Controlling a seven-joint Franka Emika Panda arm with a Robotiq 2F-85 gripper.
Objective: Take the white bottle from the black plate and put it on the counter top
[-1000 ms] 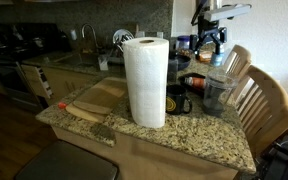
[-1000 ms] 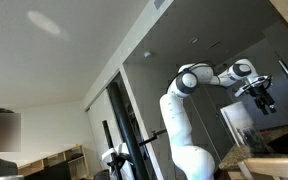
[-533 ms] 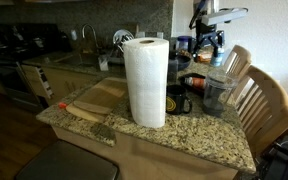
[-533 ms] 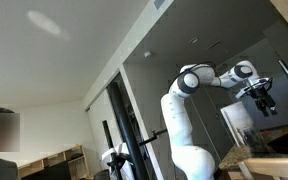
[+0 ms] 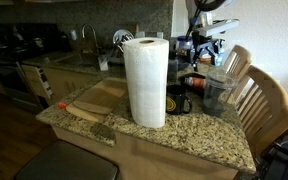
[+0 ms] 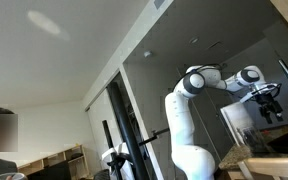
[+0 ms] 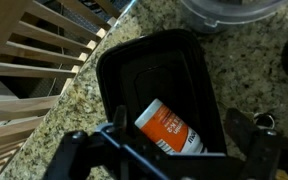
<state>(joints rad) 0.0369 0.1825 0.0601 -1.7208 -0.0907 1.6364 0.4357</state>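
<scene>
In the wrist view the white bottle (image 7: 169,128), with an orange label, lies on its side in the black plate (image 7: 134,70), a rectangular dish on the speckled granite counter top (image 7: 254,70). My gripper (image 7: 189,140) is open above the plate, one finger on each side of the bottle, not touching it. In an exterior view the gripper (image 5: 206,46) hangs over the far side of the counter top (image 5: 184,135), where the plate is mostly hidden behind other things. In an exterior view the arm and gripper (image 6: 271,101) show.
A tall paper towel roll (image 5: 144,80) stands mid-counter beside a wooden cutting board (image 5: 96,98). A black mug (image 5: 179,101) and a clear container (image 5: 219,90) sit near the plate. Wooden chairs (image 5: 264,100) stand at the counter's edge; chair slats (image 7: 44,50) lie beside the plate.
The arm has lowered and shifted slightly, bringing the gripper down closer to the plate. Nothing on the counter has moved.
</scene>
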